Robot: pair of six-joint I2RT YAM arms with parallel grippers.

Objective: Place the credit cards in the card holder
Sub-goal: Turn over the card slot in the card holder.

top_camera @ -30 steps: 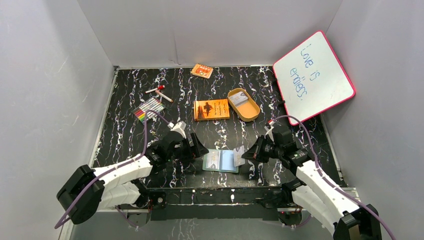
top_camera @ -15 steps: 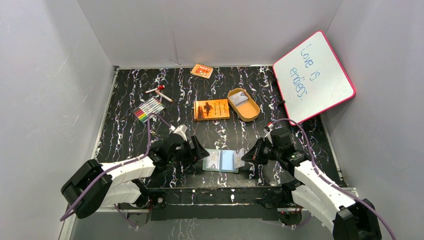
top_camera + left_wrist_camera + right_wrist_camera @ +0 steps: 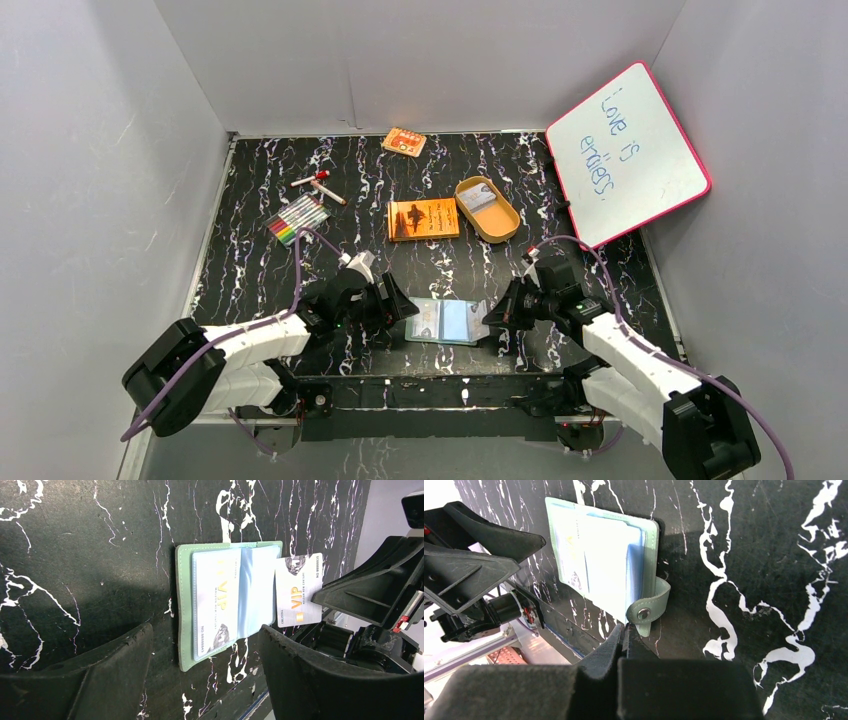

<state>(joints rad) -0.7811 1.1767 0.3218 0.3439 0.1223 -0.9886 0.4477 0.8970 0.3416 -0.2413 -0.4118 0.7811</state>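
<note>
The grey-green card holder (image 3: pixel 441 322) lies open near the table's front edge, with pale blue and clear pockets showing. In the left wrist view (image 3: pixel 227 600) a white VIP card (image 3: pixel 217 602) sits in its clear pocket. My right gripper (image 3: pixel 499 314) is shut on a second VIP card (image 3: pixel 298 590), held tilted at the holder's right edge beside the snap tab (image 3: pixel 648 611). In the right wrist view the jaws (image 3: pixel 626 635) are closed, and the card shows only edge-on. My left gripper (image 3: pixel 397 305) is open and empty just left of the holder, its fingers (image 3: pixel 100 675) low over the table.
An orange book (image 3: pixel 423 218) and a tan oval tin (image 3: pixel 500 222) with a card in it lie mid-table. A pink-framed whiteboard (image 3: pixel 628 152) leans at the right wall. A marker pack (image 3: pixel 298 218), a red marker (image 3: pixel 318 180) and a small orange item (image 3: pixel 403 141) lie further back.
My right gripper has brought the card down against the holder's right edge. My left gripper has shifted slightly towards the holder.
</note>
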